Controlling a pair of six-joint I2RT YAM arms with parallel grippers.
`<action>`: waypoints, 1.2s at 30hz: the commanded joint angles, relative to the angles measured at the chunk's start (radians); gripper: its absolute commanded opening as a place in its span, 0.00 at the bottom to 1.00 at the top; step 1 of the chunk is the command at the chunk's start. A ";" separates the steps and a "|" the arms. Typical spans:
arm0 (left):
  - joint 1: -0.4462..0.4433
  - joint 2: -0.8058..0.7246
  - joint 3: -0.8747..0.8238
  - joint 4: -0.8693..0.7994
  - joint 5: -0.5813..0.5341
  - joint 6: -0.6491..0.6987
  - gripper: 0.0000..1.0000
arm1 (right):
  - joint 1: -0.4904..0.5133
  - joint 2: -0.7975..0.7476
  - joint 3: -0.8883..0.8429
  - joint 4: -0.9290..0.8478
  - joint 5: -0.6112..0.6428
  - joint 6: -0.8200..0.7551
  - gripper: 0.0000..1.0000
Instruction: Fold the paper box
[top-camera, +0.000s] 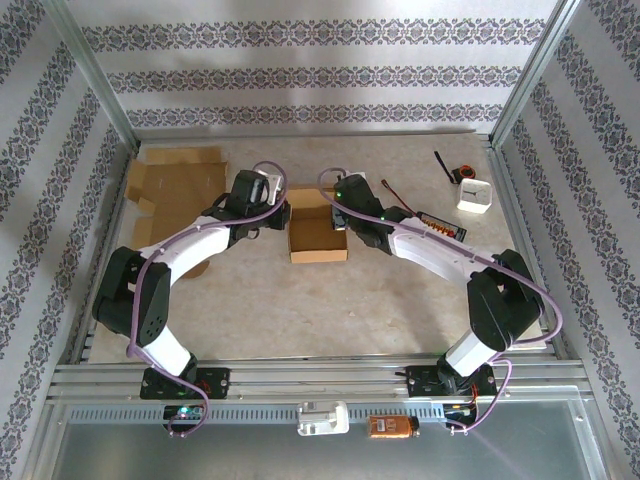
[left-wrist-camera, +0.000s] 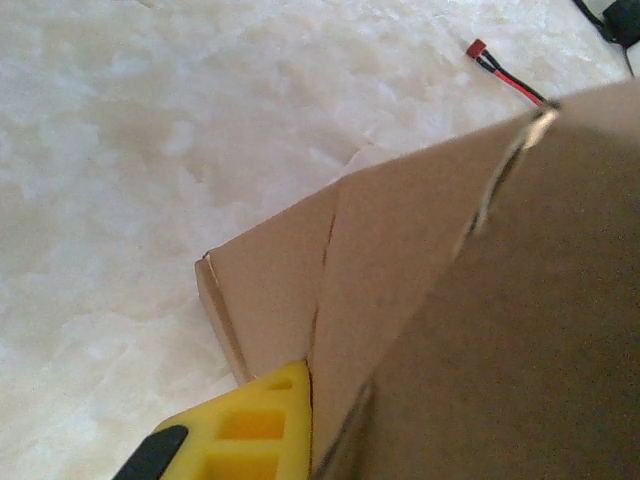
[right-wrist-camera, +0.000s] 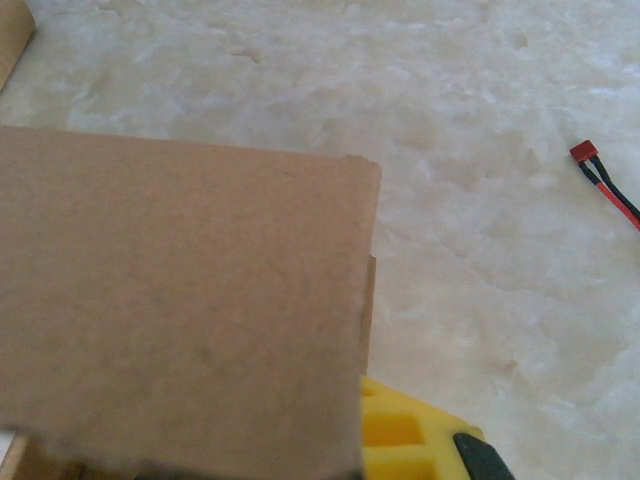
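Note:
The paper box (top-camera: 318, 236) is a brown cardboard tray, open on top, in the middle of the table. My left gripper (top-camera: 279, 214) is shut on its left wall. In the left wrist view one yellow finger (left-wrist-camera: 250, 430) presses against the cardboard wall (left-wrist-camera: 400, 290); the other finger is hidden behind it. My right gripper (top-camera: 346, 216) is shut on the box's right wall. In the right wrist view a cardboard panel (right-wrist-camera: 180, 300) covers the left side, with one yellow finger (right-wrist-camera: 405, 440) against its edge.
Flat cardboard sheets (top-camera: 170, 185) lie at the back left. A white block (top-camera: 474, 195), a black strip (top-camera: 441, 228) and a red-and-black cable (right-wrist-camera: 606, 186) lie at the right. Metal frame posts and rails edge the table.

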 joint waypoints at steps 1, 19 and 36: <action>-0.042 0.008 -0.037 0.001 0.056 -0.064 0.07 | 0.035 -0.019 -0.038 0.009 -0.044 0.018 0.00; -0.113 -0.023 -0.173 0.087 0.032 -0.103 0.11 | 0.070 -0.086 -0.187 0.052 -0.008 0.045 0.04; -0.207 -0.272 -0.344 0.118 -0.073 -0.133 0.50 | 0.136 -0.346 -0.321 0.026 -0.037 0.088 0.61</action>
